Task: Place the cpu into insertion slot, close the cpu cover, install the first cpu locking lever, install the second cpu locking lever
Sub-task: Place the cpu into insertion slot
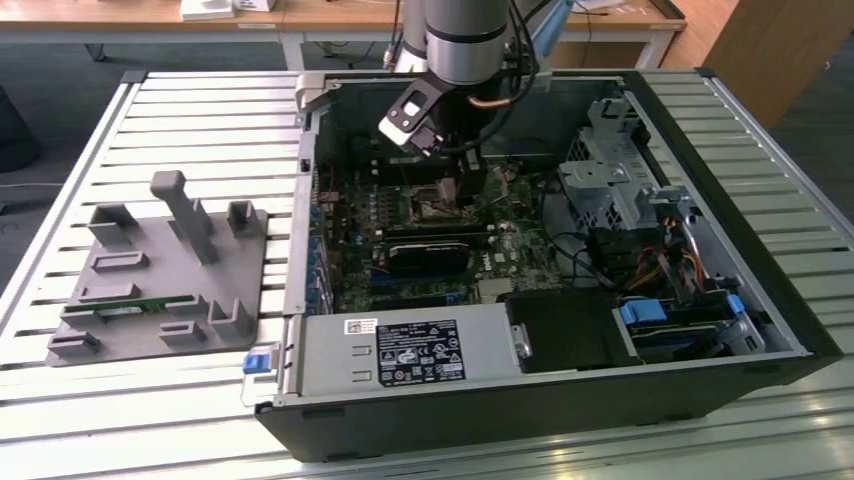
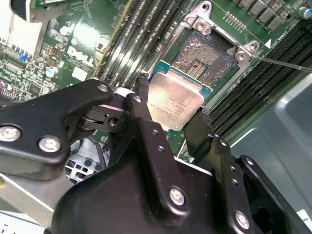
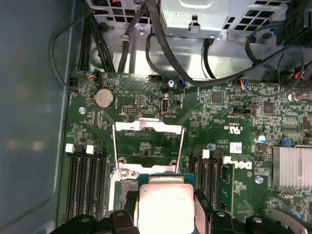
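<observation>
My gripper [image 2: 173, 97] is shut on the cpu [image 2: 176, 105], a small pale silvery square chip held flat by its edges between two black fingers [image 2: 146, 122]. The chip hangs tilted just above the insertion slot [image 2: 204, 54], a dark square socket with a metal rim on the green board. In the first wrist view the cpu [image 3: 165, 207] covers most of the insertion slot [image 3: 126, 189]. The cpu cover [image 3: 148, 126] is swung open beyond the socket. A thin locking lever [image 2: 285, 64] sticks out beside the socket. In the exterior view the gripper [image 1: 447, 185] reaches down into the open computer case.
Long black memory slots [image 3: 87, 180] flank the socket on both sides. A finned heat sink [image 3: 292, 168] sits on the board nearby. Cables and a drive cage [image 1: 614, 180] crowd the case's right side. A grey fixture plate [image 1: 160, 270] lies on the table outside.
</observation>
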Motion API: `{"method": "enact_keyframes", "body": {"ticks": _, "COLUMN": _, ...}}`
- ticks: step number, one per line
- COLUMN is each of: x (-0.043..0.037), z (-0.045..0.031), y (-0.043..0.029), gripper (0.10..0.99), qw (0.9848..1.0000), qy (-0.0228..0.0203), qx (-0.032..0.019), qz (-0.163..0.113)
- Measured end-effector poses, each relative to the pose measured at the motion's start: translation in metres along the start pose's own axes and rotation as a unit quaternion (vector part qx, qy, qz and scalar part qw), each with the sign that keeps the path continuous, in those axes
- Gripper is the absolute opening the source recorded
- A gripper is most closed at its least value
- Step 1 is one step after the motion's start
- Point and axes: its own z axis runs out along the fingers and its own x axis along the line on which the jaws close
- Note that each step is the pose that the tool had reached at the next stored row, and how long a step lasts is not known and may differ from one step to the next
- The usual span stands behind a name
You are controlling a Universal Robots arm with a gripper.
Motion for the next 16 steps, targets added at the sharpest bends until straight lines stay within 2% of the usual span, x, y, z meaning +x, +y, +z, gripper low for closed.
{"method": "enact_keyframes", "body": {"ticks": 2, "x": 0.0009, "z": 0.0007, "y": -0.0024, "gripper": 0.537, "qw": 1.0, "qy": -0.0005, "qx": 0.0, "qz": 0.005}}
{"method": "enact_keyframes", "body": {"ticks": 3, "x": 0.0027, "z": 0.001, "y": -0.0061, "gripper": 0.537, "qw": 1.0, "qy": -0.0008, "qx": 0.0001, "qz": 0.008}}
{"method": "enact_keyframes", "body": {"ticks": 8, "x": 0.0082, "z": 0.0027, "y": -0.0074, "gripper": 0.537, "qw": 1.0, "qy": -0.0012, "qx": 0.0, "qz": 0.008}}
{"method": "enact_keyframes", "body": {"ticks": 9, "x": 0.0086, "z": 0.0031, "y": -0.0075, "gripper": 0.537, "qw": 1.0, "qy": -0.0046, "qx": -0.0002, "qz": 0.008}}
{"method": "enact_keyframes", "body": {"ticks": 12, "x": 0.0117, "z": 0.0049, "y": -0.0081, "gripper": 0.537, "qw": 0.9998, "qy": -0.0196, "qx": -0.0003, "qz": 0.007}}
{"method": "enact_keyframes", "body": {"ticks": 13, "x": 0.0133, "z": 0.0058, "y": -0.0083, "gripper": 0.537, "qw": 0.9997, "qy": -0.0214, "qx": -0.0002, "qz": 0.007}}
{"method": "enact_keyframes", "body": {"ticks": 16, "x": 0.0146, "z": 0.0071, "y": -0.0093, "gripper": 0.537, "qw": 0.9998, "qy": -0.0207, "qx": -0.0003, "qz": 0.007}}
